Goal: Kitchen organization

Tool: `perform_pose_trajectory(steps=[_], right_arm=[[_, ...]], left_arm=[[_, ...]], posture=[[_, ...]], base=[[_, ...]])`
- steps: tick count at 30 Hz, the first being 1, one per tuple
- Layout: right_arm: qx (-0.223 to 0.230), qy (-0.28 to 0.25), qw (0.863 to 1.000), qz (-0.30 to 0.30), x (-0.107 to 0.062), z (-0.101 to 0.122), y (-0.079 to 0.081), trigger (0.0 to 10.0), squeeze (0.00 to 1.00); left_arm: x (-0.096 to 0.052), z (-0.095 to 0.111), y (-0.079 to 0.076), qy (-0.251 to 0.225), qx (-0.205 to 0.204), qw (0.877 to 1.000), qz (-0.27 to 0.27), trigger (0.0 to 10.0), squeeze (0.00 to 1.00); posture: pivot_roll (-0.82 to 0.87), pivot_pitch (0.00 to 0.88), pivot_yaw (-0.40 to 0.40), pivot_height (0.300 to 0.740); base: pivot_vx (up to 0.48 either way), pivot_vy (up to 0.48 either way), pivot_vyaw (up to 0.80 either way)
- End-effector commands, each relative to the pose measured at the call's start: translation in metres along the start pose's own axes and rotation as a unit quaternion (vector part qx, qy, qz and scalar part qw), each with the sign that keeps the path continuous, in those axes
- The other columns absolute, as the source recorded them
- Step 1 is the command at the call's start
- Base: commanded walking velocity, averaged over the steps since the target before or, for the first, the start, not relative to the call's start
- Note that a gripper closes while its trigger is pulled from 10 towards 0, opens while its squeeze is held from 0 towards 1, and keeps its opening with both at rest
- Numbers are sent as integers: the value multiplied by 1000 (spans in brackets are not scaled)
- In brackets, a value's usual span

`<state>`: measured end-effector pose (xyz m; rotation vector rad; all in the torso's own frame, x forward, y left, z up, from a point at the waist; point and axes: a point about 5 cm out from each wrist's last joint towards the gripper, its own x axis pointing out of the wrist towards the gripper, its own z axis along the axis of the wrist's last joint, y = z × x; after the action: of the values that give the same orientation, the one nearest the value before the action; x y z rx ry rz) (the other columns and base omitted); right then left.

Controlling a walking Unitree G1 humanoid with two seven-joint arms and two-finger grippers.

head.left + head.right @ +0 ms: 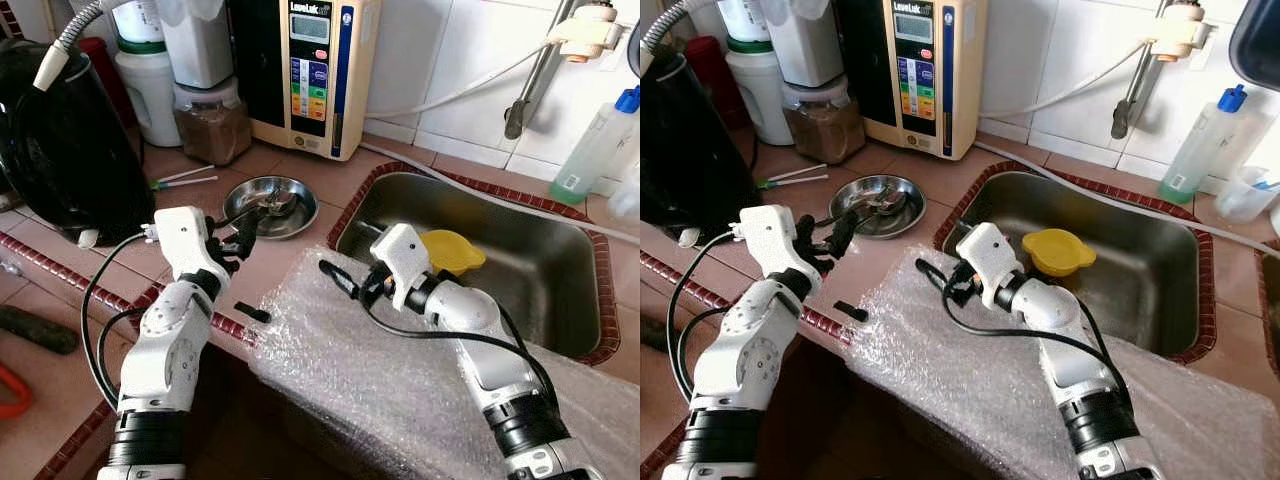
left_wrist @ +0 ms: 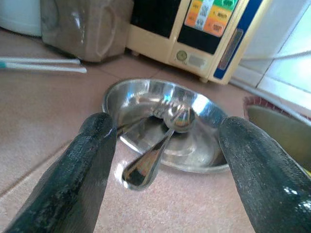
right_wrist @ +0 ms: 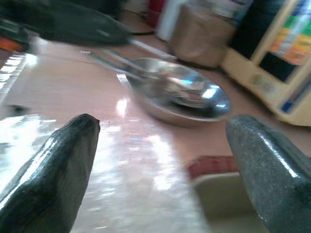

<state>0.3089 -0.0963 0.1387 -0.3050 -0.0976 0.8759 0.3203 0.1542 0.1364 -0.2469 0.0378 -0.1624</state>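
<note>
A round steel plate sits on the tiled counter left of the sink and holds a spoon and a fork. The spoon's handle sticks out over the plate's near rim. My left gripper is open just short of that rim, its fingers either side of the handle end without touching it. My right gripper hovers open and empty over a sheet of bubble wrap at the sink's near left corner, pointing toward the plate.
The steel sink holds a yellow bowl. A water ioniser and a brown-filled jar stand behind the plate, and a black kettle to its left. Two straws lie on the counter. A spray bottle stands at the far right.
</note>
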Motion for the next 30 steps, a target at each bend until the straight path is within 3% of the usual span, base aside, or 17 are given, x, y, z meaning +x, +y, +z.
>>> perform_pose_trajectory(steps=[1, 13, 24, 25, 27, 28, 30], right_arm=[[-3, -1, 1000, 16, 0, 3, 3, 10000, 0], [-19, 19, 1000, 11, -2, -1, 1, 10000, 0], [-21, 22, 999, 12, -2, -2, 2, 10000, 0], [-21, 22, 999, 12, -2, -2, 2, 10000, 0], [-21, 22, 999, 12, -2, -2, 2, 10000, 0], [-22, 22, 999, 11, -2, -2, 2, 10000, 0], [-23, 23, 999, 12, -1, -3, 3, 10000, 0]], left_arm=[[3, 0, -2, 0, 11, 1000, -9, 10000, 0], [12, -10, -4, 18, 17, 999, -21, 10000, 0], [14, -8, 7, 1, 42, 999, 2, 10000, 0], [14, -8, 6, 2, 41, 999, -1, 10000, 220], [14, -9, 6, 5, 40, 999, -3, 10000, 220], [14, -9, 5, 7, 43, 999, -6, 10000, 780], [15, -11, 6, 8, 48, 999, -4, 10000, 776]], posture=[[89, 0, 8, 740], [81, 0, 11, 740], [79, 0, 13, 740], [80, 0, 14, 740], [80, 0, 14, 740], [80, 0, 13, 740], [80, 0, 13, 740]], base=[[0, 0, 0], [0, 0, 0], [0, 0, 0], [0, 0, 0], [0, 0, 0], [0, 0, 0], [0, 0, 0]])
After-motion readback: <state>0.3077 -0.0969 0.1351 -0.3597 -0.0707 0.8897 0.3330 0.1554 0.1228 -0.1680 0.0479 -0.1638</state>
